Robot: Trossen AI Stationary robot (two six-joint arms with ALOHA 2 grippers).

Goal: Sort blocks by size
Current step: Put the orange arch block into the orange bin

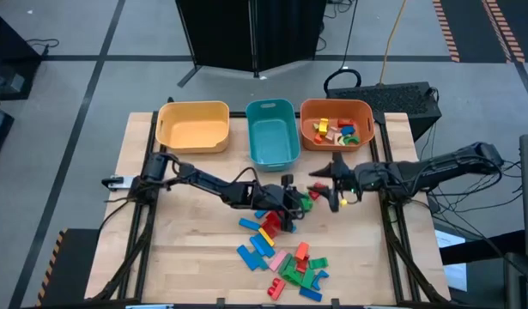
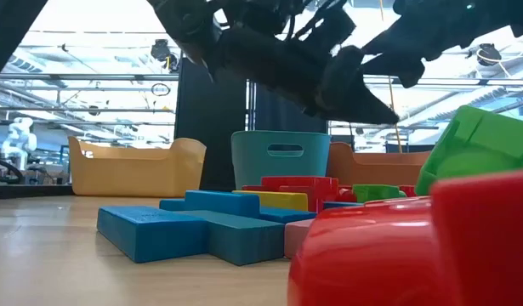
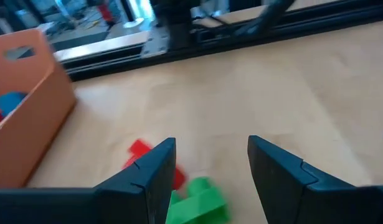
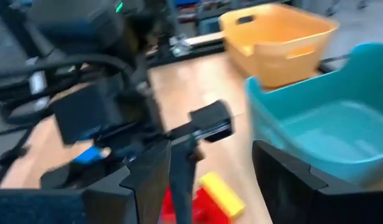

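Loose blocks (image 1: 281, 253) in blue, red, green, yellow and pink lie in a heap on the wooden table's near middle; the low view shows blue ones (image 2: 201, 228) up close. My left gripper (image 1: 296, 202) hovers open at the heap's far edge. Its wrist view shows a green block (image 3: 197, 202) and a red block (image 3: 140, 152) on the table beneath the open left gripper (image 3: 210, 152), untouched. My right gripper (image 1: 325, 184) stands open just right of it, in front of the orange bin. Nothing is between the right gripper's (image 4: 210, 155) fingers.
Three bins stand in a row at the far edge: yellow (image 1: 193, 124), teal (image 1: 272, 133), and orange (image 1: 336, 124) with several small blocks inside. The two arms' grippers are close together at mid-table. Bare wood lies at the near left (image 1: 178, 249).
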